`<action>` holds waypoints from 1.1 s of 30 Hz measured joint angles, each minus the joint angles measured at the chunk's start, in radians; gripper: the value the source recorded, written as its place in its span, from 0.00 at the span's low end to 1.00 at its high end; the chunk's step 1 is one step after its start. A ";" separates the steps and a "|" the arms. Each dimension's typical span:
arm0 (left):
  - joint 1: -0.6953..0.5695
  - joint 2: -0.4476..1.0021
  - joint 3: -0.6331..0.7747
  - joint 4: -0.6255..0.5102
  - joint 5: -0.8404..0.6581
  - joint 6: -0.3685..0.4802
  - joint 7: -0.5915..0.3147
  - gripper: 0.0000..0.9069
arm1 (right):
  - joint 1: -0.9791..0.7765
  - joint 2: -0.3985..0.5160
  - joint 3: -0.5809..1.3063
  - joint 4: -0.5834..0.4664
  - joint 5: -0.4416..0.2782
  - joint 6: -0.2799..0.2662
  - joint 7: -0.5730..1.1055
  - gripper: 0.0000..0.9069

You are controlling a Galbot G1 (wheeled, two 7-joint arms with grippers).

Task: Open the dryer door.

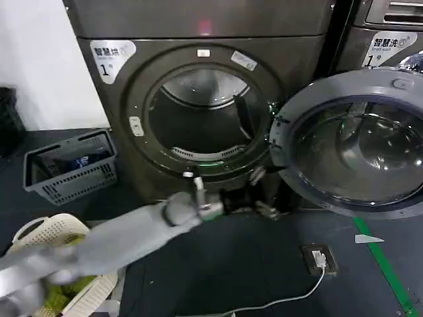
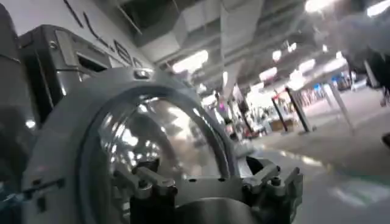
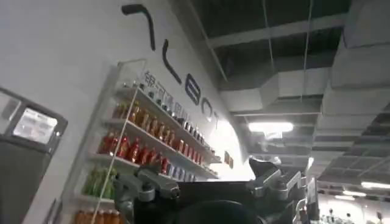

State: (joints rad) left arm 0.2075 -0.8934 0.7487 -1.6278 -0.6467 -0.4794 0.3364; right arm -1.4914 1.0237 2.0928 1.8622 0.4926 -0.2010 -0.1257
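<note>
One dryer door [image 1: 350, 145] hangs wide open; left claw [image 1: 261, 195] spread, gripping nothing.

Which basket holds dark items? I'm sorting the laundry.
The grey slatted basket beside the dryer; the cream basket nearer the robot holds something yellow-green.

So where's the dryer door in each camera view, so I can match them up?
Head view: the dryer door hangs swung open at the right, beside the dryer drum opening.
Left wrist view: the same door fills the left and centre, glass bulging, just beyond the left gripper.
Right wrist view: not in it.
Shared landmark: the door's grey inner rim.
</note>
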 joint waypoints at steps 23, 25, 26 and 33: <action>0.318 0.789 -0.332 -0.239 0.266 0.323 0.273 1.00 | 0.052 0.031 -0.019 0.044 -0.135 -0.042 -0.064 1.00; 0.340 0.830 -0.365 -0.242 0.274 0.310 0.307 1.00 | 0.057 0.037 -0.024 0.045 -0.135 -0.042 -0.069 1.00; 0.348 0.850 -0.381 -0.240 0.284 0.296 0.323 1.00 | 0.059 0.041 -0.027 0.047 -0.135 -0.042 -0.071 1.00; 0.374 0.940 -0.461 -0.184 0.443 0.119 0.403 1.00 | 0.060 0.056 -0.036 0.052 -0.139 -0.042 -0.076 1.00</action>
State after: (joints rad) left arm 0.5811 0.0467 0.2880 -1.8120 -0.2035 -0.3602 0.7389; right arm -1.4311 1.0797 2.0568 1.9140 0.3540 -0.2432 -0.2015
